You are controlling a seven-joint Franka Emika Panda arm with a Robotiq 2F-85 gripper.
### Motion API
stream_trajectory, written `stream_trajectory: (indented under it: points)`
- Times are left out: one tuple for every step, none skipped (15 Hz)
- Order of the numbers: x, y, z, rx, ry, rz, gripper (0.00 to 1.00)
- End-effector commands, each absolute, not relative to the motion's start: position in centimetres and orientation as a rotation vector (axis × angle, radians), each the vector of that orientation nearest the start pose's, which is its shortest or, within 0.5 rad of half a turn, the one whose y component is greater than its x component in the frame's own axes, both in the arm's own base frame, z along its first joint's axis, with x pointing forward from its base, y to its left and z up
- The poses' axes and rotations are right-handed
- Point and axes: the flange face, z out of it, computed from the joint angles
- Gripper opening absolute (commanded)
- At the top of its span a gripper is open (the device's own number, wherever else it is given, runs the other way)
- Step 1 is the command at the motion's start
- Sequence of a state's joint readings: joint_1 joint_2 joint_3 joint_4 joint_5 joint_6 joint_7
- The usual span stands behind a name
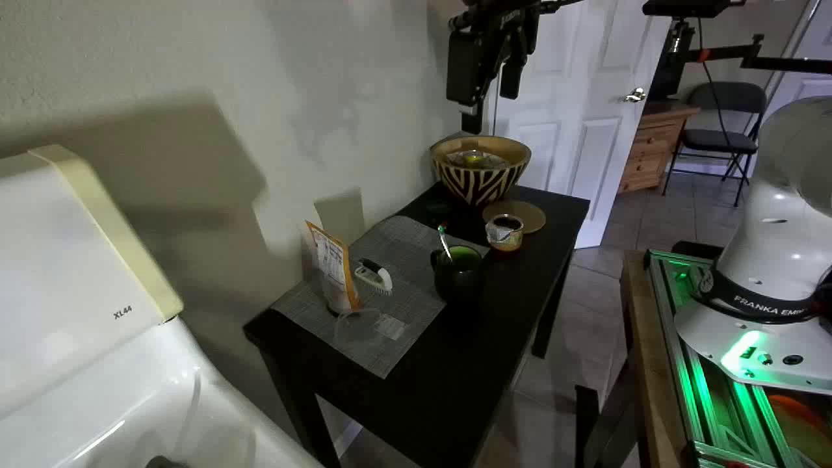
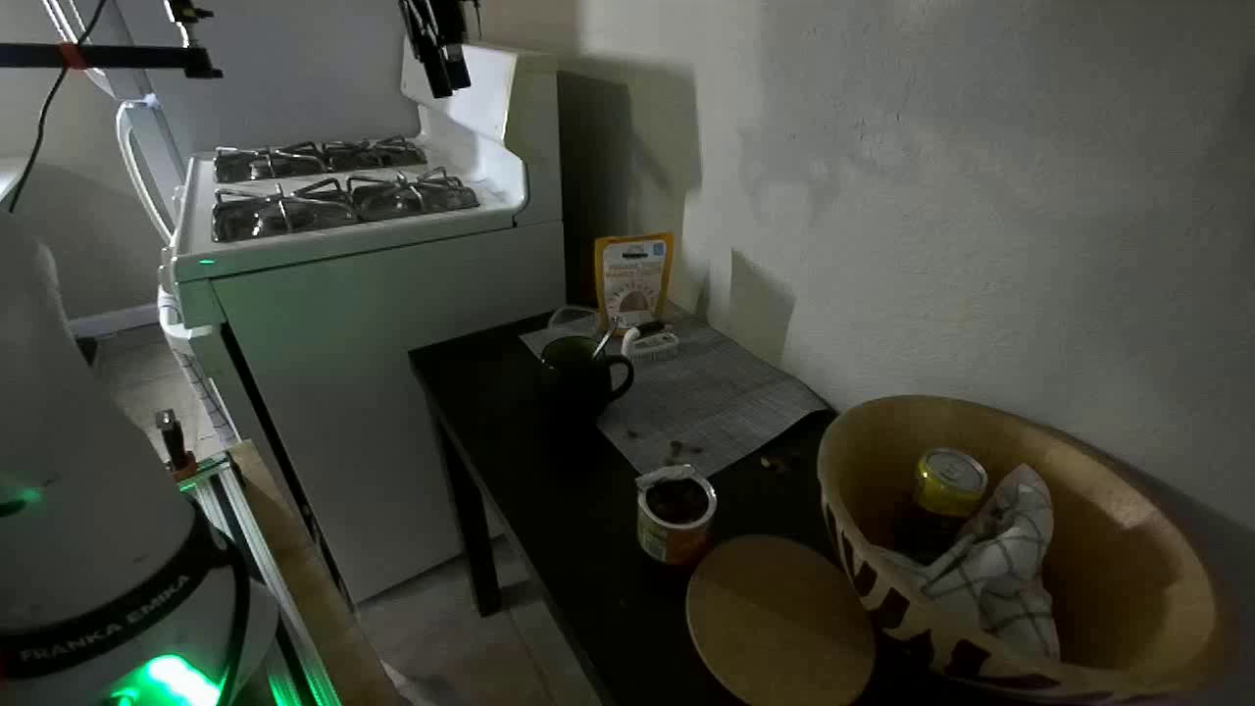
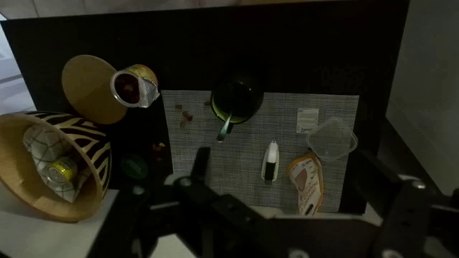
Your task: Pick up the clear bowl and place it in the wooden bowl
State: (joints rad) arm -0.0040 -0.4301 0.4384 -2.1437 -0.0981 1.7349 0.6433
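The clear bowl (image 3: pixel 332 139), see-through with rounded corners, rests on the grey placemat's end beside an orange-and-white pouch. It shows faintly in both exterior views (image 1: pixel 357 326) (image 2: pixel 576 318). The wooden bowl (image 1: pixel 480 184), large with dark and tan zigzag stripes, stands at the opposite end of the black table. It also shows in the wrist view (image 3: pixel 94 138) and in an exterior view (image 2: pixel 1128 579), holding a yellow can and a checked cloth. My gripper (image 1: pixel 492 103) is high above the table, open and empty. Its fingers are wide apart in the wrist view (image 3: pixel 287 161).
The pouch (image 3: pixel 304 182) stands touching or very near the clear bowl. A white brush (image 3: pixel 271 162) and a dark mug (image 3: pixel 238 96) with a spoon are nearby. A foil-lidded cup (image 2: pixel 677 515) and round wooden board (image 2: pixel 779 618) lie near the wooden bowl. A wall runs behind.
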Motion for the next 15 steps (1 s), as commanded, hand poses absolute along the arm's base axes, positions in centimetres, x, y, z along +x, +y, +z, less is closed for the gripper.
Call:
stream_trajectory:
  points:
    - [38.8,19.8,56.0,-3.36,0.386,-0.207,1.0]
    - [39.1,19.6,55.6,-3.334,0.397,-0.213,1.0]
    - [39.4,19.3,55.3,-3.327,0.437,-0.23,1.0]
    - [40.2,18.7,54.4,-3.306,0.486,-0.248,1.0]
    - [40.8,18.3,53.6,-3.276,0.506,-0.246,1.0]
    - [41.8,17.7,52.3,-3.247,0.511,-0.241,1.0]
    - [42.5,17.3,51.4,-3.221,0.515,-0.239,1.0]
    - [43.9,16.6,49.8,-3.196,0.494,-0.201,1.0]
    - [44.7,16.0,48.4,-3.177,0.48,-0.165,1.0]
    - [46.0,15.2,46.6,-3.182,0.461,-0.125,1.0]
    - [46.5,14.5,45.2,-3.193,0.463,-0.087,1.0]
    - [47.8,13.5,43.3,-3.214,0.459,-0.035,1.0]
    - [48.2,13.0,41.9,-3.222,0.466,0.01,1.0]
    - [49.0,12.6,40.4,-3.24,0.508,0.042,1.0]
    - [49.4,12.7,39.0,-3.241,0.566,0.065,1.0]
